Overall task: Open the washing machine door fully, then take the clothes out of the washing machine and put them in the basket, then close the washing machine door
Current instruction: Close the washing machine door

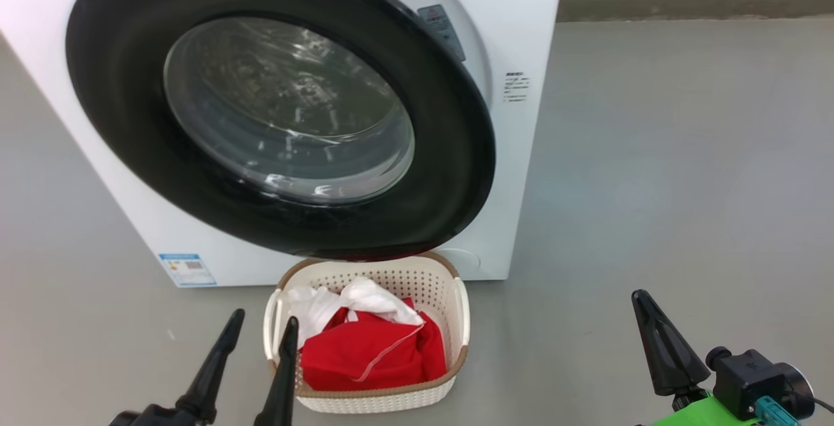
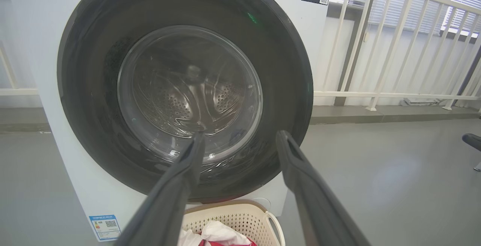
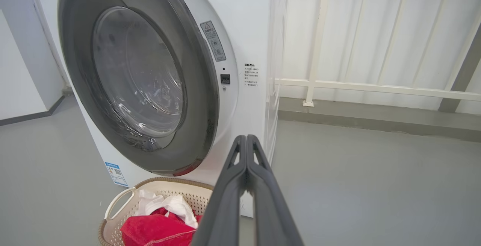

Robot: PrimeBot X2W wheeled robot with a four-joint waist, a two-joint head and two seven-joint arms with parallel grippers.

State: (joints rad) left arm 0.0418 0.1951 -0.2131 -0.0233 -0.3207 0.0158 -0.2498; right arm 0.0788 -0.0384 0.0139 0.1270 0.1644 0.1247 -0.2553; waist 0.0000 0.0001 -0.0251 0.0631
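Note:
The washing machine (image 1: 521, 22) stands white at upper left. Its door (image 1: 449, 172), black-rimmed with a glass bowl, lies nearly against the front, with its right edge a little off the white recess (image 3: 225, 88). Through the glass I see the steel drum (image 2: 176, 103). Below the door sits the basket (image 1: 404, 279), holding the clothes: red fabric (image 1: 371, 351) under a white piece (image 1: 352, 302). My left gripper (image 1: 264, 318) is open at the basket's left rim and points at the door's lower half (image 2: 240, 135). My right gripper (image 1: 642, 296) is shut on nothing, to the right of the basket (image 3: 246, 137).
Grey floor (image 1: 651, 185) spreads to the right of the machine. A white railing (image 3: 375, 86) on a low ledge runs behind it. A dark object (image 2: 471, 140) juts in at the far right of the left wrist view.

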